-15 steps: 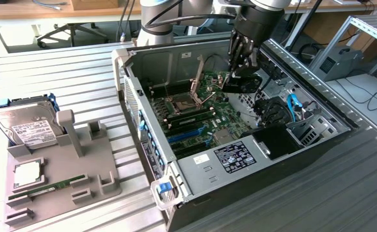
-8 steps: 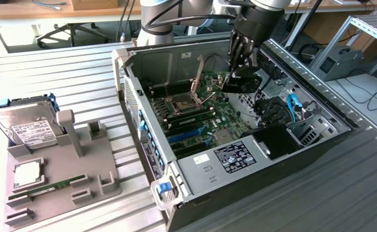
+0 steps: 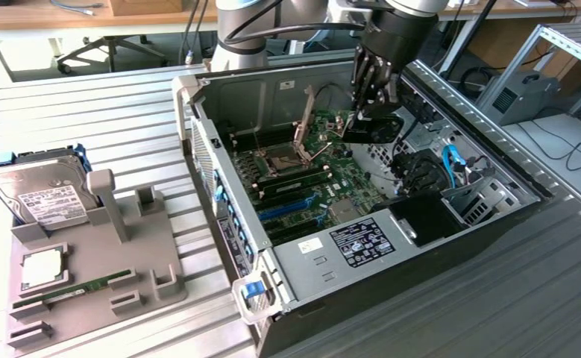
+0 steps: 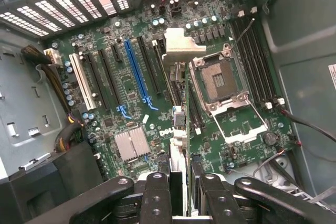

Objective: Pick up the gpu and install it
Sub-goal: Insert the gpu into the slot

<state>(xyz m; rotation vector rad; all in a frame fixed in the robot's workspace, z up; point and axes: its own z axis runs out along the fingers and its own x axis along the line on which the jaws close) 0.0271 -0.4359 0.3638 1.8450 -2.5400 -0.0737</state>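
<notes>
My gripper [image 3: 372, 112] reaches down into the open computer case [image 3: 489, 160] and is shut on the gpu [image 3: 370, 131], a dark card hanging over the green motherboard [image 3: 345, 183]. In the wrist view the gpu [image 4: 178, 129] appears edge-on between my black fingers [image 4: 157, 195], its silver bracket [image 4: 181, 48] at the far end. The card is above the black expansion slots, between the blue slot [image 4: 137, 72] and the bare CPU socket [image 4: 220, 80]. It stands clear of the board, with no slot touched.
A grey holder [image 3: 121, 246] on the slatted table at the exterior view's left carries a silver hard drive [image 3: 36, 194], a green memory stick [image 3: 71, 287] and a square chip [image 3: 43, 267]. Case walls, drive bays [image 3: 469, 198] and cables surround the board.
</notes>
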